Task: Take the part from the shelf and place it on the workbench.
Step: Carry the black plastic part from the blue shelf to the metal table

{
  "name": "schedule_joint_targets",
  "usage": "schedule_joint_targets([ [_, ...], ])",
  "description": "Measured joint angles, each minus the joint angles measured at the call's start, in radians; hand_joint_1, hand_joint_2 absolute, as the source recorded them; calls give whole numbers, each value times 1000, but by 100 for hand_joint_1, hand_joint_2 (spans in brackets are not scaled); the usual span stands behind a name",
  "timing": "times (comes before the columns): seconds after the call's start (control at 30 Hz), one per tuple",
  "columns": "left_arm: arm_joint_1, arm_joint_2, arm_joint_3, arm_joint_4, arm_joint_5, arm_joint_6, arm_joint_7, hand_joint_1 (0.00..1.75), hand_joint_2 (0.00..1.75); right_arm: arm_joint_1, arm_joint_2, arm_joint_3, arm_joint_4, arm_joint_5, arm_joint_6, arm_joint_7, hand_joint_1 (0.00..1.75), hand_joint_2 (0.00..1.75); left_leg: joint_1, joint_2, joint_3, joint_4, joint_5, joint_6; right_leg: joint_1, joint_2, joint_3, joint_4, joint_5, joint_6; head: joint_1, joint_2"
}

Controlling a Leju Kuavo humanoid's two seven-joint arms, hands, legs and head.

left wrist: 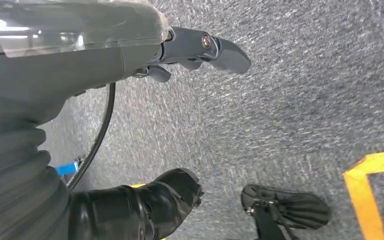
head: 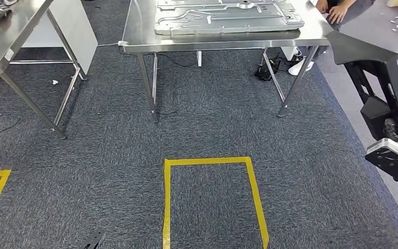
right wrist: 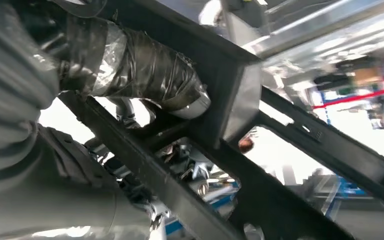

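**Black frame part in right hand, workbench ahead**

Right hand (right wrist: 145, 85): in the right wrist view its thumb, wrapped in crinkled grey film, lies across a bar of the black frame part (right wrist: 240, 90), and darker fingers (right wrist: 180, 160) curl up against the bars from the other side. The part sits between thumb and fingers, so the hand grips it. The part's flat black plate stands just beyond the thumb tip, with long black struts running on past the fingers.

In the head view the same part (head: 365, 52) rises at the right edge, a dark flat plate on top with angled struts below it; the right hand (head: 394, 155) is at its lower end. The plate's tip is beside the near right corner of the workbench (head: 212, 44), whether touching I cannot tell.

Left hand (left wrist: 195, 47): hangs over the grey carpet (left wrist: 290, 100). Fingers extended and slightly spread, nothing between them and the thumb.

Workbench top carries a large pressed metal panel (head: 228, 18). A person's hands are beside the workbench's right edge. A second steel table (head: 10, 36) stands to the left, well apart from both hands. Yellow tape (head: 212, 162) marks a rectangle on the carpet before the workbench.
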Motion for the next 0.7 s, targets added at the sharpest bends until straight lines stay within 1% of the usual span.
schedule_joint_targets([
  [0.03, 3, -1, 0, 0, 0, 0, 0, 0, 175, -1, -1, 0, 3, 1, 1, 3, 175, 175, 3, -11, 27, -1, -19, -3, -2, 0, -30, -22, -35, 4, 0, 0],
  [0.07, 6, -2, 0, 0, 1, 0, 1, 0, 175, -3, -2, 0, 5, 2, 2, 6, 175, 175, 6, -21, 55, -2, -41, -8, -4, 0, -53, -60, -38, 9, 1, 0],
  [0.1, 8, -2, 0, 0, 1, 0, 1, 0, 175, -3, -2, 0, 7, 3, 3, 8, 175, 175, 8, -27, 79, -2, -63, -13, -7, -1, -67, -113, 9, 13, 1, 0],
  [0.13, 10, -2, 0, 0, 2, 0, 2, 0, 175, -4, -2, 1, 11, 4, 4, 9, 175, 175, 9, -32, 104, 1, -87, -19, -10, -2, -78, -178, 107, 16, 5, 0],
  [0.17, 11, -2, 0, 0, 2, 0, 2, 0, 175, -6, -2, 2, 15, 4, 5, 8, 175, 175, 8, -35, 123, 0, -110, -26, -11, -6, -81, -224, 203, 14, 9, 0],
  [0.2, 11, -2, 0, 0, 2, -1, 2, 0, 175, -7, -3, 4, 18, 4, 6, 7, 175, 175, 5, -37, 142, -6, -132, -31, -11, -6, -80, -254, 277, 9, 11, 0],
  [0.23, 10, -2, 0, 0, 2, -1, 2, 0, 175, -8, -5, 6, 20, 5, 6, 6, 175, 175, 2, -37, 159, -5, -142, -38, -12, -6, -76, -267, 313, 0, 12, 0],
  [0.27, 9, -2, 0, 0, 2, -1, 2, 0, 175, -11, -8, 6, 20, 5, 6, 5, 175, 175, 1, -36, 159, 9, -135, -43, -12, -6, -64, -260, 302, -11, 9, 0],
  [0.3, 5, -1, 0, 0, 2, -1, 2, 0, 175, -13, -13, 6, 19, 5, 6, 4, 175, 175, 1, -29, 147, 50, -113, -47, -13, -2, -52, -261, 288, -19, 6, 0],
  [0.33, 2, -1, 0, 0, 2, 0, 1, 0, 175, -15, -15, 6, 20, 5, 6, 4, 175, 175, 1, -18, 114, 119, -79, -53, -14, -3, -36, -264, 274, -28, 4, 0],
  [0.37, -1, -1, 0, 0, 2, 0, 1, 0, 175, -18, -16, 6, 20, 6, 8, 4, 175, 175, 3, -5, 62, 196, -55, -58, -13, -4, -16, -266, 260, -36, 2, 0],
  [0.4, -3, -1, 0, 0, 2, 0, 0, 0, 175, -20, -18, 6, 21, 7, 11, 4, 175, 175, 4, 9, 9, 265, -52, -64, -12, -5, 4, -270, 244, -42, 1, 0],
  [0.43, -4, -1, 0, 0, 3, 0, 0, 0, 175, -21, -18, 7, 22, 7, 15, 5, 175, 175, 5, 19, -43, 312, -79, -69, -10, -6, 27, -273, 227, -46, -1, 0],
  [0.47, -3, -2, 0, 0, 3, 0, 1, 0, 175, -23, -19, 8, 23, 7, 19, 7, 175, 175, 5, 24, -86, 334, -129, -71, -9, -5, 51, -278, 210, -48, -3, 0],
  [0.5, -2, -2, 0, 0, 3, 0, 1, 0, 175, -25, -19, 9, 24, 7, 24, 11, 175, 175, 5, 26, -120, 336, -186, -71, -8, -5, 78, -284, 193, -48, -3, 0],
  [0.53, 1, -3, 0, 0, 3, 0, 2, 0, 175, -28, -19, 12, 26, 6, 29, 16, 175, 175, 5, 27, -145, 318, -233, -67, -5, -6, 106, -290, 176, -49, -3, 0],
  [0.57, 3, -4, 0, 0, 3, 0, 2, 0, 175, -31, -19, 15, 28, 5, 33, 20, 175, 175, 3, 27, -162, 284, -250, -59, 0, -6, 133, -295, 159, -50, -3, 0],
  [0.6, 5, -4, 0, 0, 3, 0, 3, 0, 175, -33, -19, 18, 30, 4, 36, 22, 175, 175, -2, 27, -172, 233, -222, -44, 4, -8, 157, -301, 142, -51, -3, 0],
  [0.63, 7, -1, 0, 0, 3, 1, 3, 0, 175, -36, -18, 21, 33, 4, 38, 23, 175, 175, -12, 26, -175, 170, -140, -24, 7, -8, 179, -306, 126, -52, 0, 0],
  [0.67, 10, 0, 0, 0, 3, 1, 3, 0, 175, -39, -16, 25, 36, 4, 40, 24, 175, 175, -26, 19, -172, 116, -43, -4, 9, -3, 197, -312, 111, -50, 2, 0],
  [0.7, 13, 2, 0, 0, 3, 1, 3, 0, 175, -43, -14, 28, 39, 4, 44, 26, 175, 175, -40, 10, -160, 70, 38, 13, 8, 0, 215, -320, 96, -47, 2, 0],
])
